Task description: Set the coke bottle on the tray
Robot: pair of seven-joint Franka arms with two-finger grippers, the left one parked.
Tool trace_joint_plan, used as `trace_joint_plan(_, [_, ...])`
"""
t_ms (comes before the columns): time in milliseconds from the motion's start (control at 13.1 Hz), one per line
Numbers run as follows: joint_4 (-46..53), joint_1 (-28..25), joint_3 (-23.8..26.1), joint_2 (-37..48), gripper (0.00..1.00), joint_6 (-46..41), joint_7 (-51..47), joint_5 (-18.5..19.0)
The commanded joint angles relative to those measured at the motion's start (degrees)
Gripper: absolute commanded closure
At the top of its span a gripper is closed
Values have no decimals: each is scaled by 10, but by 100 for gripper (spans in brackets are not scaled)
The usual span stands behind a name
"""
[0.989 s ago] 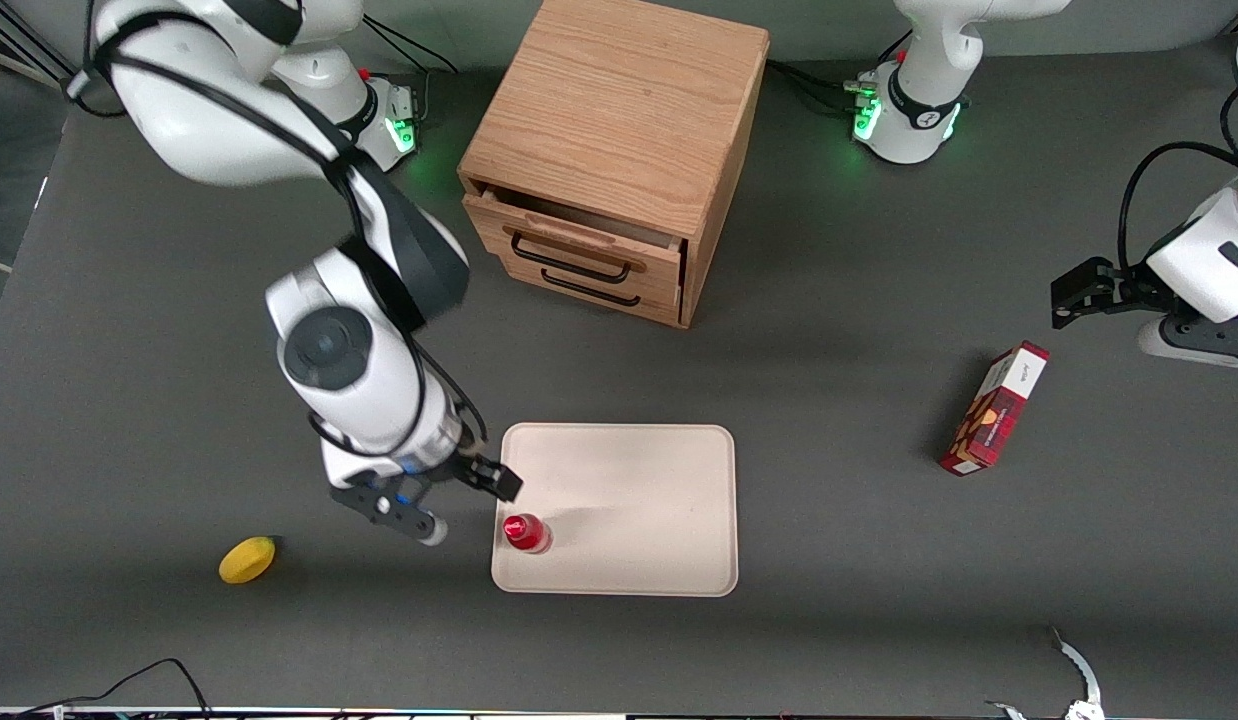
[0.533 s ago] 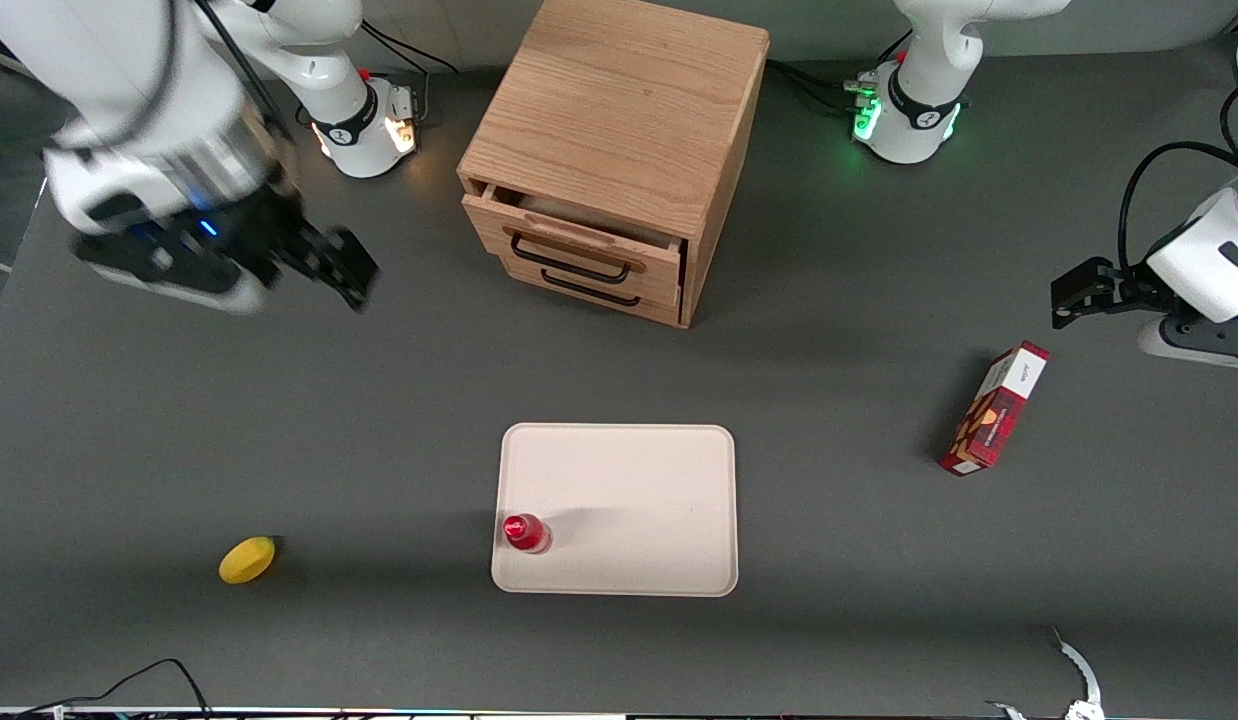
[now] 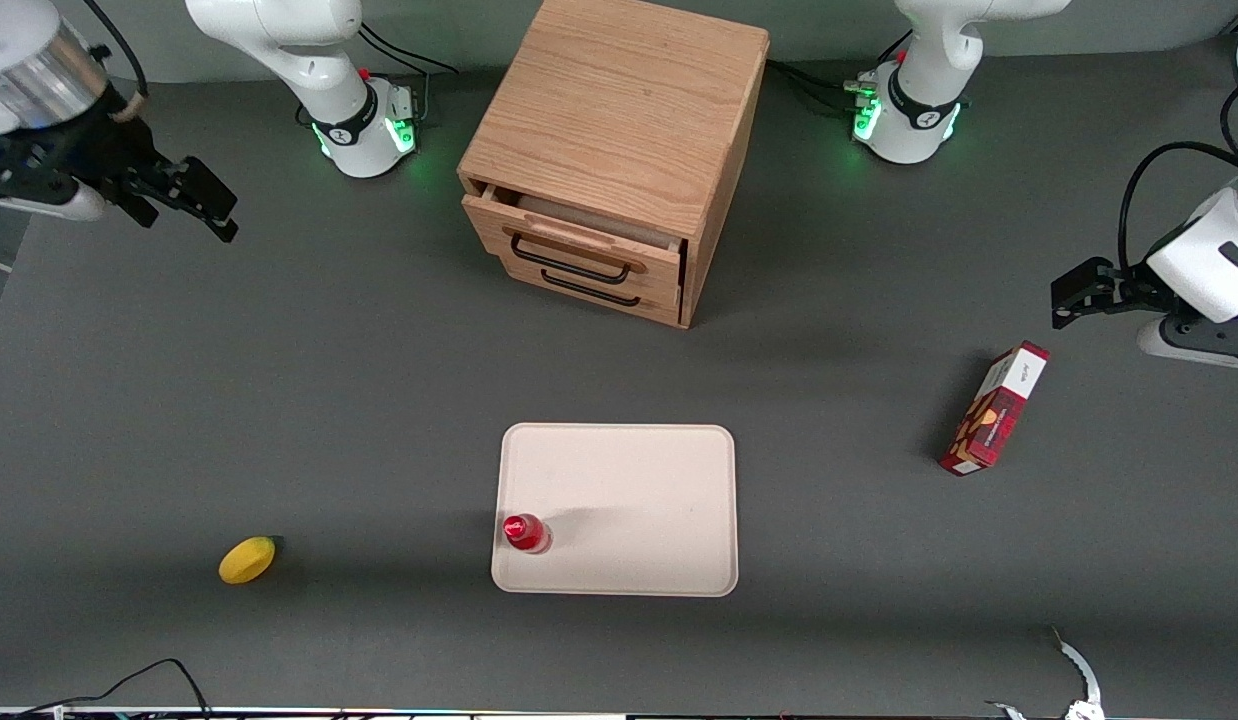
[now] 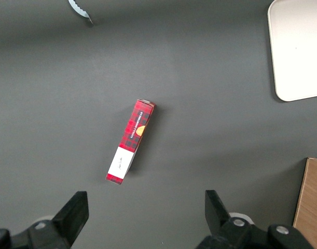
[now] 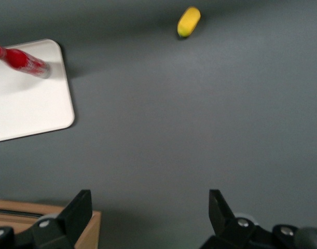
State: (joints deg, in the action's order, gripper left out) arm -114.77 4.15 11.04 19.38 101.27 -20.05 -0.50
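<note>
The coke bottle (image 3: 526, 533), small, glossy red with a red cap, stands upright on the cream-beige tray (image 3: 639, 500), in the tray's near corner toward the working arm's end. It also shows in the right wrist view (image 5: 21, 60), on the tray (image 5: 28, 106). My gripper (image 3: 184, 205) is open and empty, high above the table at the working arm's end, far from the bottle and farther from the front camera. In the right wrist view its fingers (image 5: 80, 207) stand wide apart around nothing.
A wooden drawer cabinet (image 3: 609, 150) with its top drawer slightly open stands farther back than the tray. A yellow lemon (image 3: 247, 559) lies toward the working arm's end. A red-and-white carton box (image 3: 994, 408) lies toward the parked arm's end.
My gripper has drawn away from beside the bottle, rising and swinging back to the working arm's end of the table. The bottle stays upright on the tray.
</note>
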Motion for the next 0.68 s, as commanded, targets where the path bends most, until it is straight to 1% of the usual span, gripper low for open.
trace_joint_plan(0, [-102,3,-9,44,0,64,25,-19])
trace_joint_plan(152, [-76,-1,-9,28,0,54,46,-20])
trace_joint_plan(228, [-47,-1,-10,10,0,25,47,-21])
trace_joint_plan(304, [-8,-1,-12,-12,0,-8,47,-38])
trace_joint_plan(380, [26,-1,-12,-34,0,-35,45,-46])
trace_joint_plan(609, [85,-1,-25,-68,0,-73,48,-46])
